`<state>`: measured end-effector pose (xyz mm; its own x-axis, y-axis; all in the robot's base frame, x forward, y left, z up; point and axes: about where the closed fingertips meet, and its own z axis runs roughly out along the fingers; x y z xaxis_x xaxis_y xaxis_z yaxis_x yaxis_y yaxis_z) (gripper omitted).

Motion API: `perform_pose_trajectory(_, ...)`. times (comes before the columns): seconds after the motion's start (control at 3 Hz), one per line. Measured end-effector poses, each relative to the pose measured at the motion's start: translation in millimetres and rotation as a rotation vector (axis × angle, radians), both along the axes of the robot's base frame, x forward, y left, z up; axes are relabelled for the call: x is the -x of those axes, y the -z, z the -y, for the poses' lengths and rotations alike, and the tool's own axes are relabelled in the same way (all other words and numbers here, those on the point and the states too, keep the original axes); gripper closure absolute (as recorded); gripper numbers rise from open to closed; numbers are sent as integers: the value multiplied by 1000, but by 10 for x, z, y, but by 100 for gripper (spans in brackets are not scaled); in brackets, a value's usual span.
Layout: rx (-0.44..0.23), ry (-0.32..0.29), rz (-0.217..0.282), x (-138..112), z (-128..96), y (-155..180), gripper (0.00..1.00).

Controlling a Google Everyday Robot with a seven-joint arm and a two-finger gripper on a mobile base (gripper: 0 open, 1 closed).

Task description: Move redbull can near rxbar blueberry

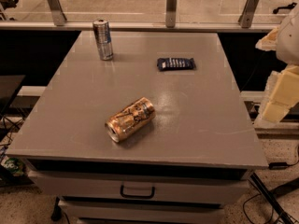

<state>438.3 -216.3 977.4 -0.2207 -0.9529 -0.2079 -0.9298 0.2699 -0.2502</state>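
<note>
The redbull can [103, 39] stands upright near the far left corner of the grey table [201, 125]. It is slim and silver with dark blue panels. The rxbar blueberry [175, 63] lies flat on the far middle of the table, to the right of the can and well apart from it. It is a dark navy wrapper with pale lettering. My gripper [279, 97] shows as pale blocky parts at the right edge of the view, off the table's right side, far from both things and holding nothing that I can see.
A gold can with dark print [130, 119] lies on its side in the table's middle front. A railing with metal posts [171, 6] runs behind the table. A drawer with a handle [137, 191] sits below the front edge. Cables [275, 204] lie on the floor at right.
</note>
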Motion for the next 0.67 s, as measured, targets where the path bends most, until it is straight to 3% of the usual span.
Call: perform_pose_trajectory(0.67, -17, -10, 16, -134, -64, -14, 0)
